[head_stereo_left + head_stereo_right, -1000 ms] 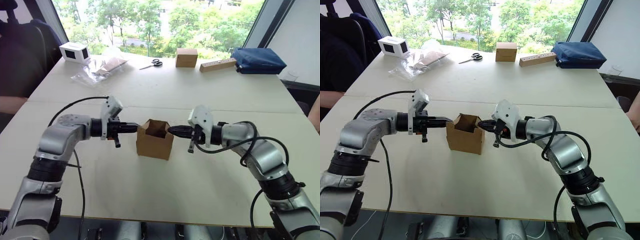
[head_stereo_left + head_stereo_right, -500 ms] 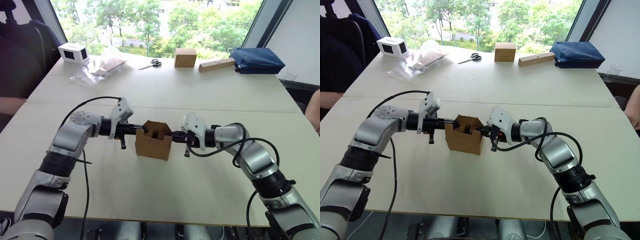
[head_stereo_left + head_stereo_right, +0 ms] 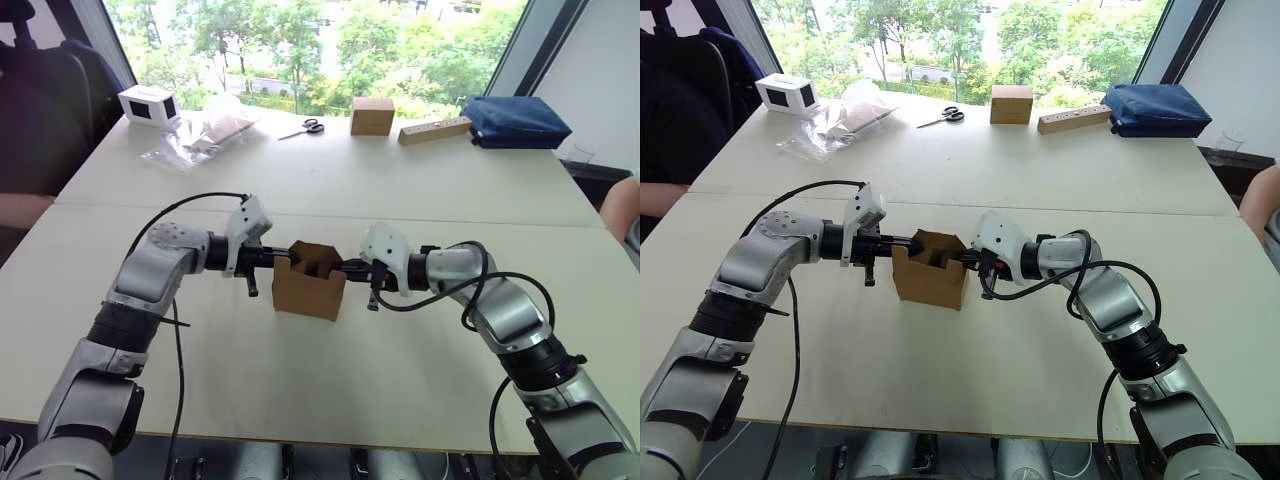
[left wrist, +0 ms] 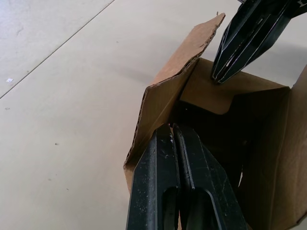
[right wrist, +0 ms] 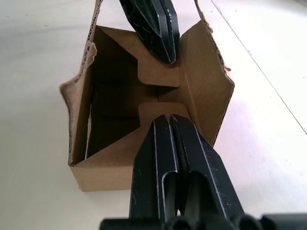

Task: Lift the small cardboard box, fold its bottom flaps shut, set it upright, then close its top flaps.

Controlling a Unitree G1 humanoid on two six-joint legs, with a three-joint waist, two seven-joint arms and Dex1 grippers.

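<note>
box floor [image 5: 112, 120]: dark, unclear | person [image 3: 622, 205]: cut off by edge

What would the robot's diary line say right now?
box: upright, top open | left fingers: shut, pressing side flap | right fingers: shut, pressing opposite flap

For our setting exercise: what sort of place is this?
Probably an office or meeting room: a wide pale table by a large window facing trees, with scissors and a white box lying about.

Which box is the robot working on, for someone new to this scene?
On the near half of the white table, the small cardboard box stands between the left gripper and right gripper. Unlike the far cube-like brown box, its top is open.
</note>
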